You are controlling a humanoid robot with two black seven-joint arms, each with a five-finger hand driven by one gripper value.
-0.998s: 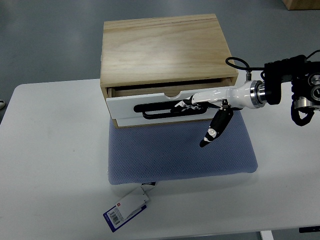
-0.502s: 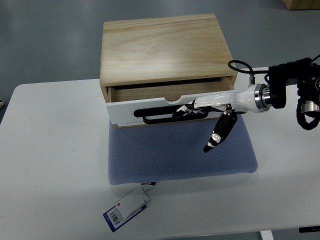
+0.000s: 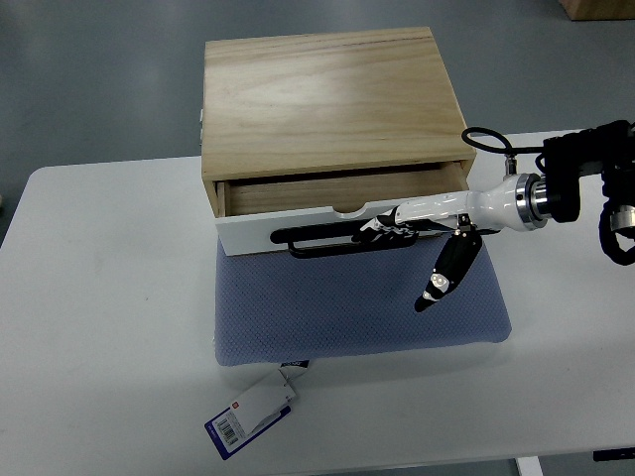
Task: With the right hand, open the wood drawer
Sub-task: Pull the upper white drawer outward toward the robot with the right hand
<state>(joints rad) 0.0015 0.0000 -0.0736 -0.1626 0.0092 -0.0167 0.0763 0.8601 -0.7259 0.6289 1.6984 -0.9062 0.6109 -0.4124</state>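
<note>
A light wooden drawer box (image 3: 327, 99) stands at the back of the white table (image 3: 99, 317). Its drawer (image 3: 327, 220) has a white front and a black bar handle (image 3: 317, 241), and it is pulled out a few centimetres, so a dark gap shows behind the front. My right hand (image 3: 389, 227) comes in from the right edge on a white forearm. Its fingers are curled around the right end of the handle, and the black thumb (image 3: 446, 278) hangs down free over the mat.
A blue-grey mat (image 3: 347, 307) lies under and in front of the box, with a blue and white barcode tag (image 3: 253, 412) at its front left corner. A cardboard box corner (image 3: 600, 8) shows at top right. Grey floor lies beyond the table.
The drawer has slid further out towards me, widening the gap behind its front. My right hand and forearm have moved towards me and slightly right with the handle.
</note>
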